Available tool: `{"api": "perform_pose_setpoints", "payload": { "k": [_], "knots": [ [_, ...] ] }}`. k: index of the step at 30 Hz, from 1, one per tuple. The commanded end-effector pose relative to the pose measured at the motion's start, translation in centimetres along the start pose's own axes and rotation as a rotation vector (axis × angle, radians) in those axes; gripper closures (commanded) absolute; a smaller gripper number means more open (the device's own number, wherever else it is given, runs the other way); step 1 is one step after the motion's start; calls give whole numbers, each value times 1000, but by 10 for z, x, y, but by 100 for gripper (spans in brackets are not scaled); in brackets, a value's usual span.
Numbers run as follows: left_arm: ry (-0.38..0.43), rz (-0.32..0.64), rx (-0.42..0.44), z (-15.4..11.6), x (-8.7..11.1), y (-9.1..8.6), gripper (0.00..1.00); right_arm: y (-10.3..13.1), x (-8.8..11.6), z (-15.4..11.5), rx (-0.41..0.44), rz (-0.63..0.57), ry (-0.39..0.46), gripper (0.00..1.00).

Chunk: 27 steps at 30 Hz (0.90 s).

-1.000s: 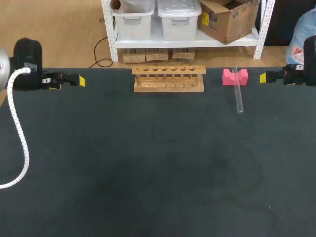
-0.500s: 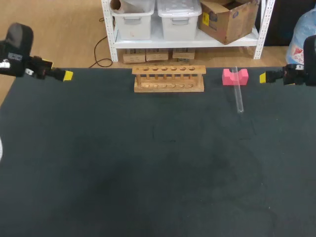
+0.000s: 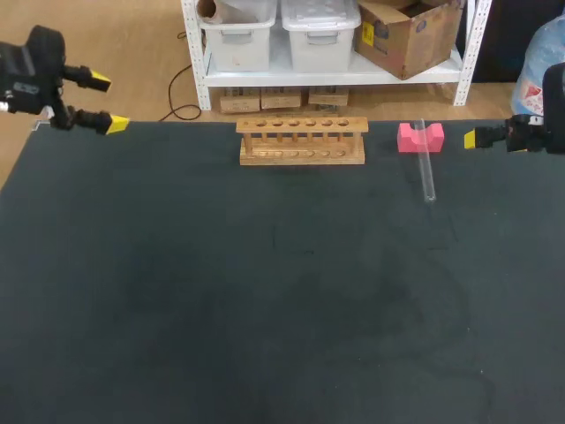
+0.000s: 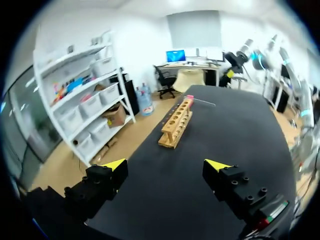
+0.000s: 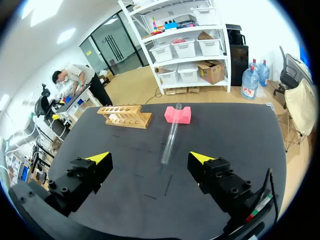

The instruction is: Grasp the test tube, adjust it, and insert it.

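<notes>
A clear test tube [image 3: 426,168] lies on the dark table [image 3: 265,291], its far end resting on a pink block [image 3: 419,137]. The wooden rack [image 3: 302,141] with a row of holes stands at the back middle. My right gripper [image 3: 474,138] hovers at the right edge, just right of the block, and is open. In the right wrist view the test tube [image 5: 171,135] and pink block [image 5: 178,115] lie ahead of the open right gripper [image 5: 149,159]. My left gripper [image 3: 106,102] is open at the far left corner. From the left gripper [image 4: 166,166], the rack [image 4: 177,122] stands well ahead.
The rack [image 5: 125,116] stands to the side of the tube in the right wrist view. Far beyond the rack in the left wrist view are the pink block [image 4: 189,97] and my right arm [image 4: 235,59]. The table's back edge runs just behind rack and block.
My left arm has pulled back and outward to the far left corner and turned, so both its yellow tips now show apart. The right arm, tube and rack have not moved.
</notes>
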<state>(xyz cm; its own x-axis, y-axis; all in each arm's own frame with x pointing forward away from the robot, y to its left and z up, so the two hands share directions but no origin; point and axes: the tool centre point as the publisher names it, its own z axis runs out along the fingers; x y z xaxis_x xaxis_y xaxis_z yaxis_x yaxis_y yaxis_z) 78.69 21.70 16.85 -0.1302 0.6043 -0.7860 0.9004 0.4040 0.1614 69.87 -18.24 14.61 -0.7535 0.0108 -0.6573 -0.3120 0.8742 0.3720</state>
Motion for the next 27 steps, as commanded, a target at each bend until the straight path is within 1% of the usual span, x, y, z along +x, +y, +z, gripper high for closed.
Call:
{"api": "perform_pose_setpoints", "payload": {
  "k": [1,5,8,10,12,16,27],
  "knots": [
    [32,39,188,27,-7,27,0,1,0,-2,5,0,1,0],
    [49,87,223,44,-12,37,0,1,0,-2,5,0,1,0],
    [30,106,268,57,-13,41,0,1,0,-2,5,0,1,0],
    [0,112,306,64,-13,41,0,1,0,-2,5,0,1,0],
    [-28,131,330,70,-14,41,0,1,0,-2,5,0,1,0],
    [-37,128,363,82,-14,39,0,1,0,-2,5,0,1,0],
    [-17,132,412,111,-22,31,0,1,0,-2,5,0,1,0]
  ]
}}
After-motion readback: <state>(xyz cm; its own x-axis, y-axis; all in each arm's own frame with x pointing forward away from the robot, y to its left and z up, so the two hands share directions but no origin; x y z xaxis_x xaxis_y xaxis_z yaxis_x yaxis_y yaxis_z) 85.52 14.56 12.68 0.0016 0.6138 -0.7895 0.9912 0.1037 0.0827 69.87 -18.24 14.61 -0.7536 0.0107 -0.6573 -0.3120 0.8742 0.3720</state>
